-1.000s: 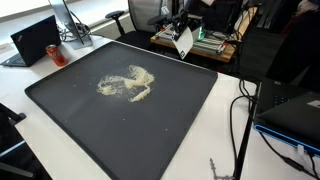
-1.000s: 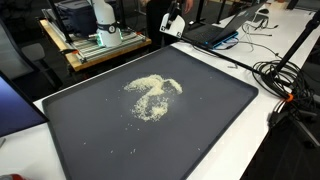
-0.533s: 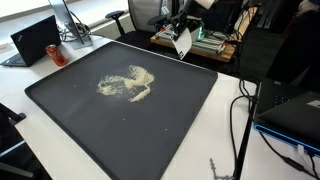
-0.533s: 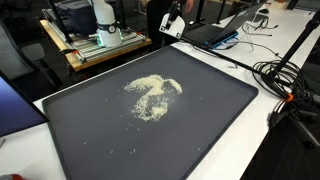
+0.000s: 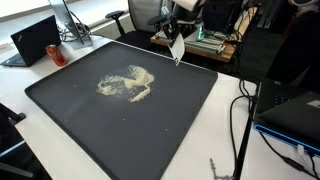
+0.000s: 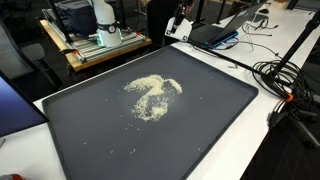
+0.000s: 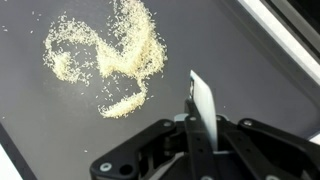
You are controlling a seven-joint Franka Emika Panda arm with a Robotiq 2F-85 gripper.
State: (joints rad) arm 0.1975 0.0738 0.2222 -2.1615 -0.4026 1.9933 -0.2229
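Note:
My gripper hangs above the far edge of a large black tray, shut on a thin white card that points down towards the tray. In the wrist view the card stands edge-on between the shut fingers of the gripper, over bare tray. A loose pile of pale grains lies up and to the left of it there. In both exterior views the grain pile sits near the tray's middle, well apart from the card.
An open laptop and a small red can sit on the white table beside the tray. Cables trail along another side. A wooden cart with equipment, a laptop and a chair stand behind.
The gripper has turned with the card, which now shows narrower and more edge-on, and has shifted slightly along the tray's far edge. The grains have not moved.

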